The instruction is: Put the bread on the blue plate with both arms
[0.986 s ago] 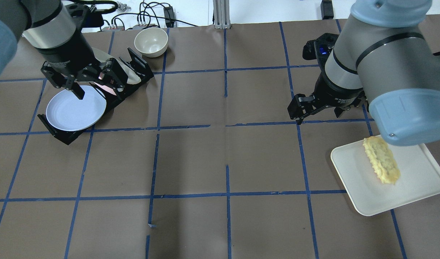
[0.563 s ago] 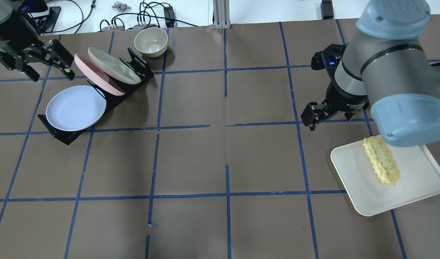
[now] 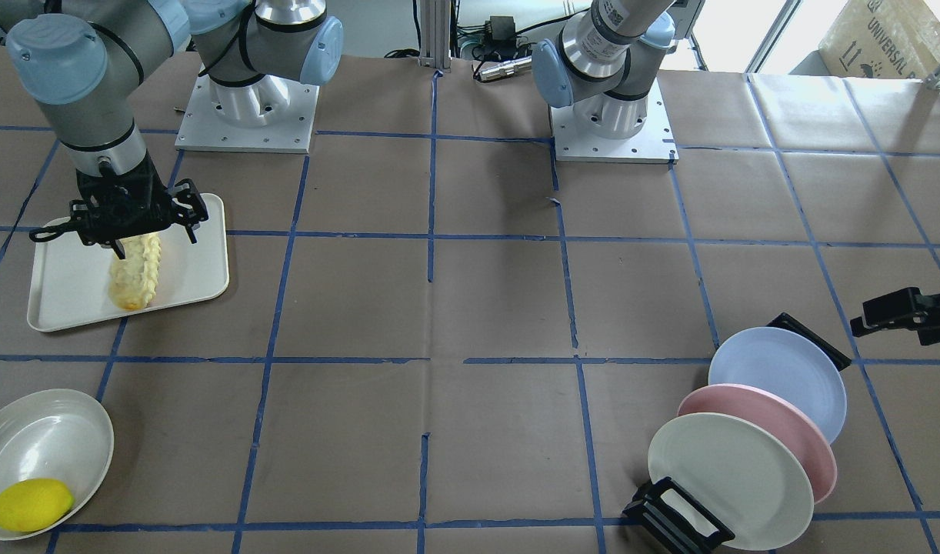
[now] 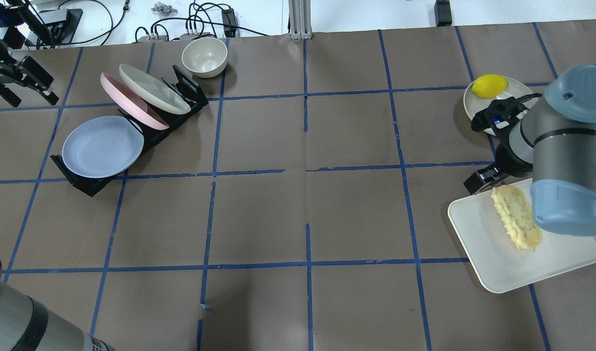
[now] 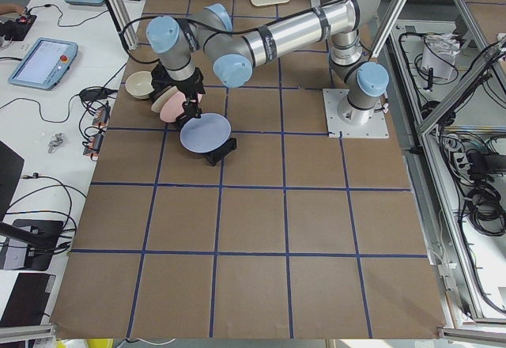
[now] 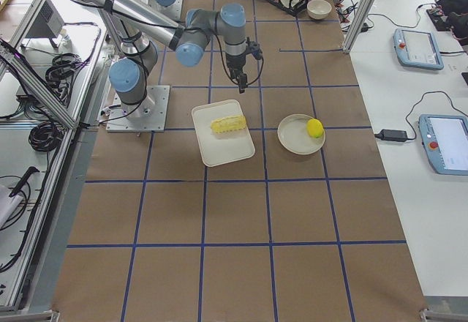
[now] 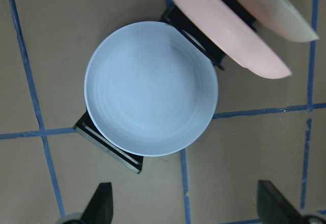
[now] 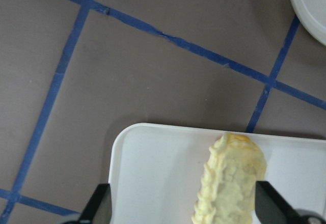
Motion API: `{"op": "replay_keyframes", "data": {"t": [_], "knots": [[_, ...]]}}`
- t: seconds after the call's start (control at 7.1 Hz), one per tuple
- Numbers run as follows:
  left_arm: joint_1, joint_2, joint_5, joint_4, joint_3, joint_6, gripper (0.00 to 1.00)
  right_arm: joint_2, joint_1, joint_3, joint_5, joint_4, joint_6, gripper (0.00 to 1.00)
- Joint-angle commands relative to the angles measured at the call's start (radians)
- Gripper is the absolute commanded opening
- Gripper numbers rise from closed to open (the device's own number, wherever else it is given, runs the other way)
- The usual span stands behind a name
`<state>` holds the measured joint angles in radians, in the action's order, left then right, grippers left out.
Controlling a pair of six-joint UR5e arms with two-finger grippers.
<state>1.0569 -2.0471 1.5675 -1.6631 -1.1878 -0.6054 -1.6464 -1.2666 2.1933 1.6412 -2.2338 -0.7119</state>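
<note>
Exterior front-facing view: the right tool (image 3: 153, 237) hangs with jaws wide above one end of the bread (image 3: 135, 273), which lies on the cream tray (image 3: 62, 296) — judged the approach step, so the next move calls for a descent astride its narrow width. The blue plate (image 4: 103, 146) leans in the end slot of the black rack (image 4: 86, 186), the left tool (image 4: 29, 95) well apart from it. The overhead view shows the right tool's jaws beside the arm — only the left wrist view shows the left tool spread wide.
</note>
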Motion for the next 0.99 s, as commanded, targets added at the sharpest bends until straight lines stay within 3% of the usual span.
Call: {"op": "replay_keyframes", "data": {"t": [0.0,0.28,0.7,0.85], "knots": [[-0.057,-0.150,-0.007,0.002,0.069,-0.066,1.00,0.121,0.112,0.040,-0.017,-0.147,-0.105,1.00],[-0.060,-0.246,-0.064,0.000,0.065,-0.065,0.99,0.222,0.186,0.045,-0.040,-0.216,-0.104,1.00],[-0.097,-0.324,-0.101,-0.001,0.062,-0.060,0.94,0.226,0.217,0.123,-0.054,-0.260,-0.103,1.00],[-0.094,-0.317,-0.144,-0.018,0.056,-0.063,0.59,0.221,0.220,0.126,-0.054,-0.276,-0.104,0.94]]}}
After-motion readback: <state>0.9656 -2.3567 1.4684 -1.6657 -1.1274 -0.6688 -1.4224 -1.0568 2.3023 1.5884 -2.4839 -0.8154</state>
